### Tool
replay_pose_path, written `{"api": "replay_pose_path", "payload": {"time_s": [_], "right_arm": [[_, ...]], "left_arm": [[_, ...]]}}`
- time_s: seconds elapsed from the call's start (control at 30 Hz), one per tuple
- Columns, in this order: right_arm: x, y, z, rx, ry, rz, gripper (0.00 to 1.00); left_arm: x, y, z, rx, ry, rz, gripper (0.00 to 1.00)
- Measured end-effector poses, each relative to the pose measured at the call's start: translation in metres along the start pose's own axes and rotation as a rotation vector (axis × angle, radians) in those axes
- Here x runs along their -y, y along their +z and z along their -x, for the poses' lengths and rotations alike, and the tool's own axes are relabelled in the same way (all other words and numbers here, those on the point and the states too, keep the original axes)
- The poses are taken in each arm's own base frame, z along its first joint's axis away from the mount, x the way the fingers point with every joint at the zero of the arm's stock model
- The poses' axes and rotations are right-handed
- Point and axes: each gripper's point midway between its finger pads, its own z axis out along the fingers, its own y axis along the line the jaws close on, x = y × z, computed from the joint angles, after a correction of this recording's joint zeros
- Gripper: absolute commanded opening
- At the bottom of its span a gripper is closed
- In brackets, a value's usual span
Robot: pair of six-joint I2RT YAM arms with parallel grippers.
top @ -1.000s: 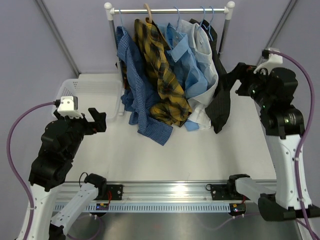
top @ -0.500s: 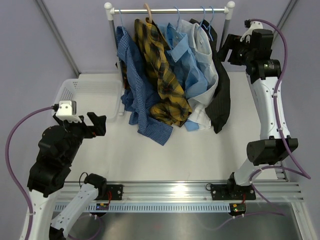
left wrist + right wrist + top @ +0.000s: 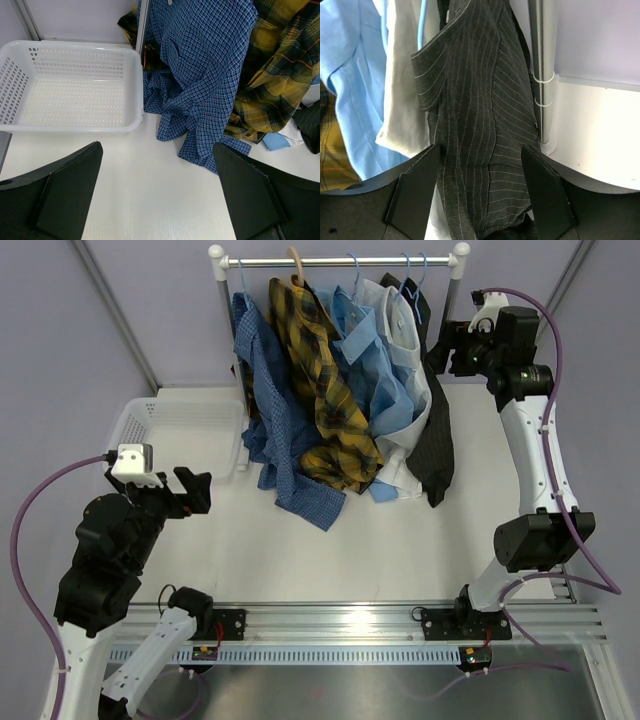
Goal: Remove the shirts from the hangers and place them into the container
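Logging right gripper (image 3: 479, 152) first: is it holding the black pinstriped shirt (image 3: 480, 110)? (K.)

Cannot tell. Its fingers stand either side of the hanging cloth, at the far right of the rail (image 3: 340, 260), just beside the post (image 3: 542, 75); whether they pinch it is unclear. Left gripper (image 3: 157, 150) is released, fingers wide apart, hovering near-left over the table (image 3: 150, 200), close to the container (image 3: 132, 90), which has no shirt in it. (J.)

Other shirts? (K.)

All on the rail, on light-blue hangers (image 3: 407, 270) except the plaid one, which is on a tan hanger. Tails of the dark blue check shirt (image 3: 200, 75) and the plaid shirt (image 3: 270, 75) pool on the table. (J.)

Handling? (K.)

Judgement: light, limp, slightly slippery cloth. It will sag and drag, and a pinch low on the body may tug the hanger along. A hold high up, at shoulder or collar, looks better, so the shirt can slide off the hanger's arm. (J.)
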Motion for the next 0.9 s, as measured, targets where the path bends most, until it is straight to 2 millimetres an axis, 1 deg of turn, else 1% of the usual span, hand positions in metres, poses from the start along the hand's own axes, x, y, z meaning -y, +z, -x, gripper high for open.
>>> {"api": "replay_pose_path", "payload": {"time_s": [0.27,0.37,0.4,0.53,0.63,0.77,0.9], "right_arm": [[-0.013,-0.012,0.002,0.020,-0.025,0.055,0.74],[-0.015,-0.015,0.005,0.030,-0.032,0.061,0.72],[-0.015,-0.015,0.005,0.032,-0.033,0.061,0.67],[-0.010,-0.011,0.001,0.030,-0.034,0.050,0.60],[-0.007,-0.010,0.000,0.029,-0.032,0.044,0.58],[-0.002,-0.007,0.000,0.030,-0.029,0.038,0.58],[0.000,0.000,-0.005,0.015,-0.032,0.044,0.56]], "left_arm": [[0.000,0.000,0.000,0.000,-0.001,0.000,0.99],[0.000,0.000,0.000,0.000,-0.002,0.000,0.99],[0.000,0.000,0.000,-0.001,-0.002,-0.001,0.99],[0.000,0.000,-0.004,-0.006,-0.010,0.000,0.99],[-0.001,-0.002,-0.006,-0.007,-0.015,0.001,0.99],[-0.001,-0.005,-0.004,0.007,-0.020,-0.002,0.99],[-0.001,-0.006,-0.004,0.009,-0.022,-0.003,0.99]]}}
